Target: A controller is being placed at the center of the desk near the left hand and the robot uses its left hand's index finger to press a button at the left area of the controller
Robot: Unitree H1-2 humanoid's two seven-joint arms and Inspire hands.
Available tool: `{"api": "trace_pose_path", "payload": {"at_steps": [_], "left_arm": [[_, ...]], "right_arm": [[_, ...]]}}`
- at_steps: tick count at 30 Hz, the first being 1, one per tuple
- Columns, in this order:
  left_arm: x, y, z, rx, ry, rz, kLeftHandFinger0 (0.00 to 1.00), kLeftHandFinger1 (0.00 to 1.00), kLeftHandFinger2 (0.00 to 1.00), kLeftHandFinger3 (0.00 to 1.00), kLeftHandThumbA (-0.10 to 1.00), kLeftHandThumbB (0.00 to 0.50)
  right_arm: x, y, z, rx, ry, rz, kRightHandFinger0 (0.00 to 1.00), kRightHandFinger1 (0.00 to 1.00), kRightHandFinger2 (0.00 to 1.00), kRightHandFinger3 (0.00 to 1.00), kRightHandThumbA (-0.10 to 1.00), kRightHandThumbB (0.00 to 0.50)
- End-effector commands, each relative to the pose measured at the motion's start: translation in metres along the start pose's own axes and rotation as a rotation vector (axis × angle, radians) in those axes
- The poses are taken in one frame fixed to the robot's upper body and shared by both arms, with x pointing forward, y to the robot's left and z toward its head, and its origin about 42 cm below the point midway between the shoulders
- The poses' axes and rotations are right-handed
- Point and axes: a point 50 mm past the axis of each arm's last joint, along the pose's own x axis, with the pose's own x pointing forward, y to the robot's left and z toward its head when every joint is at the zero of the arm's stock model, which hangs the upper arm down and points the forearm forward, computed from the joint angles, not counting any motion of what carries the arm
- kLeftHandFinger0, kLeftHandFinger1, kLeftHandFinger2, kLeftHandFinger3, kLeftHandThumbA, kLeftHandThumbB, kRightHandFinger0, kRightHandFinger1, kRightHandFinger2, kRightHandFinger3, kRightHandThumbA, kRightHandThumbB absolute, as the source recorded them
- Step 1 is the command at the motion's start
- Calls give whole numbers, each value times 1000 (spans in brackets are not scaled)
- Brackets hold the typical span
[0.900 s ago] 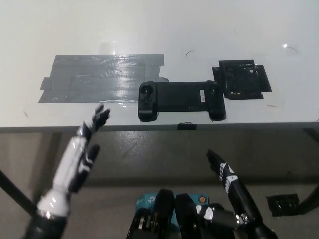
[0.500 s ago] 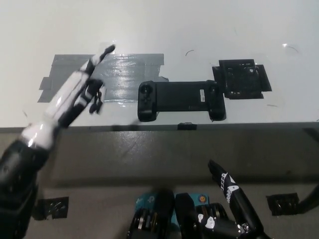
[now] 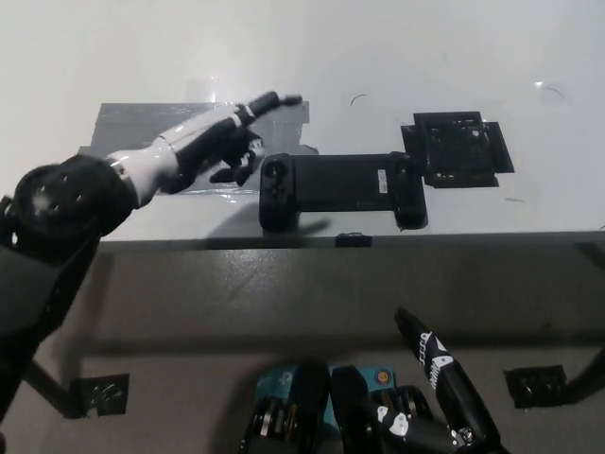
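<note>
A black controller lies flat near the front edge of the white desk, its long side running left to right. A round button sits on its left grip. My white left hand reaches over the desk just left of and above that grip, one finger stretched out toward the right with its tip above the grip's top edge, the others curled. It holds nothing and does not touch the controller. My black right hand rests low at the bottom right, below the desk edge, fingers apart.
A patch of grey tape lies on the desk under my left hand. A square of black tape sits right of the controller. A small black tab marks the desk's front edge. Black tape pieces lie on the floor.
My left arm has swung up from below the desk edge and across to the right, ending over the grey tape beside the controller's left grip. The right hand and controller have stayed put.
</note>
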Motion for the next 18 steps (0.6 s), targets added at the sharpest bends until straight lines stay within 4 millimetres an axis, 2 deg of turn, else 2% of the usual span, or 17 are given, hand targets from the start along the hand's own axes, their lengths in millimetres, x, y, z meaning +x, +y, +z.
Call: {"api": "trace_pose_path", "payload": {"at_steps": [1,2,3,4,5,7,10,11,12,15,18], "left_arm": [[-2,28,21,19,172,-241,0,0,11,1000,1000,446],[-2,28,20,23,183,-247,0,0,16,1000,1000,450],[-2,29,19,31,196,-257,0,0,65,1000,1000,440],[-2,30,19,40,214,-266,0,0,159,1000,1000,445],[-2,32,18,47,226,-266,0,2,198,1000,1000,451],[-4,36,16,54,247,-263,0,49,343,1000,1000,465],[-6,45,17,52,265,-258,1,42,381,1000,1000,474],[-7,47,15,55,277,-249,0,75,428,1000,1000,486],[-8,52,17,57,284,-242,0,85,431,1000,1000,476],[-10,63,22,64,296,-223,0,10,349,1000,1000,476],[-6,71,28,57,301,-209,0,51,391,1000,1000,485]], "right_arm": [[3,1,17,-32,-94,20,1000,1000,1000,1000,822,219],[4,1,18,-32,-95,19,1000,1000,1000,1000,822,220],[4,1,18,-28,-99,19,1000,1000,1000,1000,801,209],[6,1,18,-28,-102,20,1000,1000,1000,1000,794,202],[7,0,19,-31,-104,20,1000,1000,1000,1000,790,196],[9,-1,20,-38,-111,23,1000,1000,1000,1000,786,194],[13,-3,24,-54,-114,36,1000,1000,1000,1000,781,204],[10,-2,24,-55,-106,44,1000,1000,1000,1000,773,199],[12,-1,24,-55,-105,47,1000,1000,1000,1000,771,198],[14,-1,26,-60,-108,60,1000,1000,1000,1000,757,200],[16,-2,27,-63,-110,57,1000,1000,1000,1000,752,201]]}}
